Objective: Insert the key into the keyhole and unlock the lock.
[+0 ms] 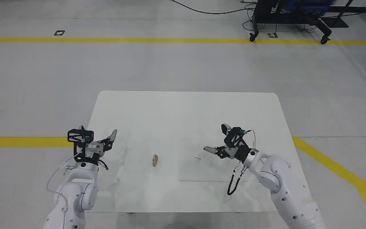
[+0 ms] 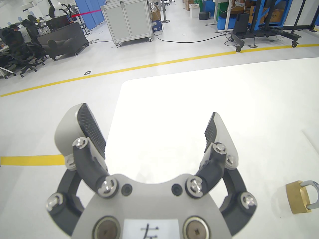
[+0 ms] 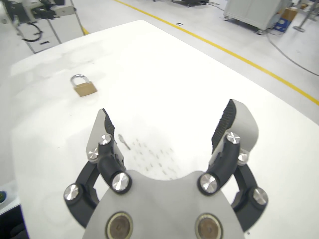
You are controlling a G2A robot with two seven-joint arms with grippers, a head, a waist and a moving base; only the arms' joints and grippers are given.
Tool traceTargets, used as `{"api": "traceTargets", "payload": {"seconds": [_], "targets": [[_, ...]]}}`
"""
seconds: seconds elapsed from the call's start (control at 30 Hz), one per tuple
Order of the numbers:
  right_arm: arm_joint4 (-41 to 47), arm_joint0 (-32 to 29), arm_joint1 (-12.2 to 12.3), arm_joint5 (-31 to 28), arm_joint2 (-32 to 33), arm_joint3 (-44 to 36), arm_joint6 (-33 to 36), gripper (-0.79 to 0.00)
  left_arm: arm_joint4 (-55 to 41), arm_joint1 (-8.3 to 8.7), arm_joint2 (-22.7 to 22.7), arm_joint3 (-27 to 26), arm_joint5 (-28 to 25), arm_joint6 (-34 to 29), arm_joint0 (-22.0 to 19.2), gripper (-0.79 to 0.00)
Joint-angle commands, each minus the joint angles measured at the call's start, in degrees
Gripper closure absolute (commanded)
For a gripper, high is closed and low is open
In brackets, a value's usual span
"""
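The brass lock lies flat on the white desk, between the robot's two tools, with its silver shackle seated in the body as far as the wrist views show. The key lies flat on the desk, apart from the lock, on the lock's right. It is a small grey sliver just beside one finger of the right tool. That tool hovers over the desk beyond the key from the lock, its ribbed fingers spread wide and holding nothing. A patch of small scuff marks dots the desk surface under it, next to the key. The left tool hangs on the other side of the lock, over the desk's left edge and well apart from the lock, its fingers also spread wide and empty.
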Motion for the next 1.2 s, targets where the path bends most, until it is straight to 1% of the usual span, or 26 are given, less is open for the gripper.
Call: {"api": "traceTargets", "payload": {"seconds": [0.0, 0.17, 0.23, 0.47, 0.53, 0.57, 0.63, 0.67, 0.83, 0.97, 1.03, 1.07, 1.17], "targets": [[-0.8, 1.6, 0.1, -5.3, -1.4, 0.9, 2.4, -0.785, 0.0, 0.0, 0.0, 0.0, 0.0, 0.0, 0.0, -0.785], [-3.4, 4.5, 0.4, -12.5, -4.2, 1.9, 5.6, -0.785, 0.0, 0.0, 0.0, 0.0, 0.0, 0.0, 0.0, -0.785], [-3.8, 5.1, 0.5, -13.9, -5.0, 2.0, 6.7, -0.785, 0.0, 0.0, 0.0, 0.0, 0.0, 0.0, 0.0, -0.785], [-5.3, 8.2, 0.4, -13.9, -8.8, 3.8, 12.4, -0.785, 0.0, 0.0, 0.0, 0.0, 0.0, 0.0, 0.0, -0.785], [-5.8, 9.3, 0.3, -13.9, -9.9, 4.3, 14.5, -0.693, 0.0, 0.0, 0.0, 0.0, 0.0, 0.0, 0.0, -0.785], [-6.3, 9.8, 0.3, -13.4, -10.5, 4.5, 15.5, -0.619, 0.0, 0.0, 0.0, 0.0, 0.0, 0.0, 0.0, -0.785], [-6.1, 10.4, 0.2, -12.1, -11.3, 5.0, 16.3, -0.523, 0.0, 0.0, 0.0, 0.0, 0.0, 0.0, 0.0, -0.785], [-5.9, 10.7, 0.1, -11.7, -11.8, 5.2, 16.6, -0.382, 0.0, 0.0, 0.0, 0.0, 0.0, 0.0, 0.0, -0.785], [-6.7, 12.3, -0.3, -9.1, -14.2, 6.8, 18.3, -0.351, 0.0, 0.0, 0.0, 0.0, 0.0, 0.0, 0.0, -0.785], [-7.0, 13.4, -0.5, -6.7, -15.3, 7.5, 20.1, -0.283, 0.0, 0.0, 0.0, 0.0, 0.0, 0.0, 0.0, -0.785], [-6.9, 13.9, -0.6, -6.2, -15.8, 7.7, 20.7, -0.194, 0.0, 0.0, 0.0, 0.0, 0.0, 0.0, 0.0, -0.785], [-6.8, 14.1, -0.6, -6.0, -15.9, 7.7, 20.8, -0.003, 0.0, 0.0, 0.0, 0.0, 0.0, 0.0, 0.0, -0.785], [-6.7, 14.2, -0.5, -6.1, -15.9, 7.4, 20.8, 0.0, 0.0, 0.0, 0.0, 0.0, 0.0, 0.0, 0.0, -0.785]]}}
